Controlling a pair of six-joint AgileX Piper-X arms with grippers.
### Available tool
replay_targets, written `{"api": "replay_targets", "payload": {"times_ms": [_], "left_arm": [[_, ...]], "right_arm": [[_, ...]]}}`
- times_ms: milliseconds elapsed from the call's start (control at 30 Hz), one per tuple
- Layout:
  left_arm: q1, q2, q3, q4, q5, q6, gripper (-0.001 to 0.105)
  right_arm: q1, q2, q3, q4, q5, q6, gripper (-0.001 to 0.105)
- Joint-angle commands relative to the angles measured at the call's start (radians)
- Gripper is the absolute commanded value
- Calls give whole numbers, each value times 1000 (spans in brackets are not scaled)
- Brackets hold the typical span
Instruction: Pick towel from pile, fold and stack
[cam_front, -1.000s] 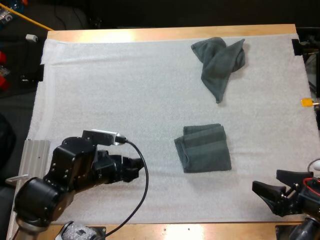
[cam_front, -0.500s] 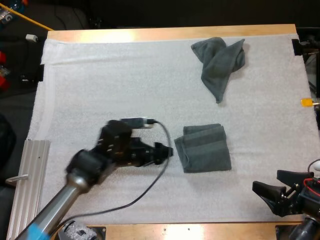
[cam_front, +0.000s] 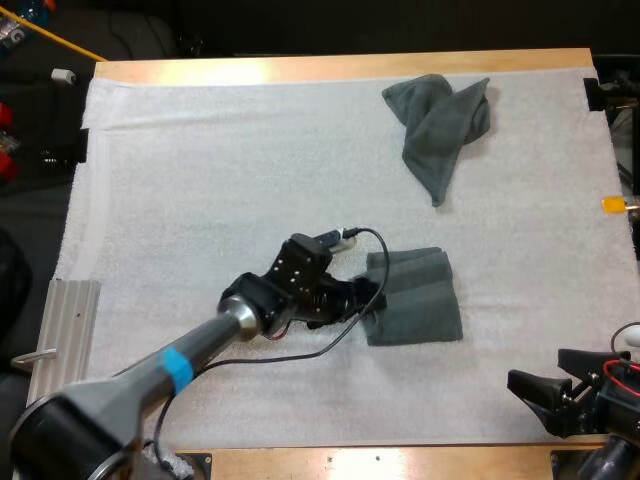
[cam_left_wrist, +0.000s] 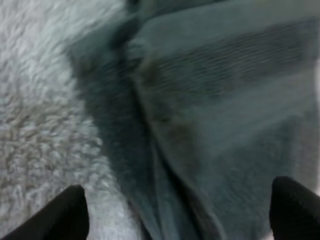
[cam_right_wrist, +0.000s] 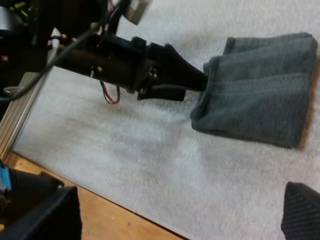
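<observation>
2 towels on the mat (cam_front: 200, 150): folded towel (cam_front: 415, 300) right of centre, crumpled towel (cam_front: 440, 120) upper right. Left gripper (cam_front: 372, 295), fingers apart, has moved from lower left to the folded towel's left edge, probably to straighten it. Right gripper (cam_front: 530, 392) waits spread at lower right.

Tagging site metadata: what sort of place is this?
Probably a robot lab bench: wooden table under a white mat, left hand at a folded towel, a crumpled towel farther back.
</observation>
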Motion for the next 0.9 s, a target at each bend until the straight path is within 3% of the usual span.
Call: {"api": "replay_targets", "payload": {"times_ms": [0,167,333,700,733,800,833,867], "left_arm": [[-3,7,-5,-29,21,-12,72],[-5,57,-5,-105,79,-34,70],[-5,125,-5,-96,114,-56,69],[-116,199,-120,-88,128,-66,67],[-120,200,-124,-83,124,-69,64],[-121,201,-130,-66,113,-79,40],[-121,201,-130,-60,112,-80,33],[-121,201,-130,-46,113,-78,12]], "right_arm": [[2,-1,-7,9,9,4,78],[2,-1,-7,9,27,4,78],[2,-1,-7,9,26,4,78],[2,-1,-7,7,26,4,78],[2,-1,-7,7,26,8,78],[2,-1,-7,7,26,16,78],[2,-1,-7,7,26,16,78],[2,-1,-7,7,26,15,78]]}}
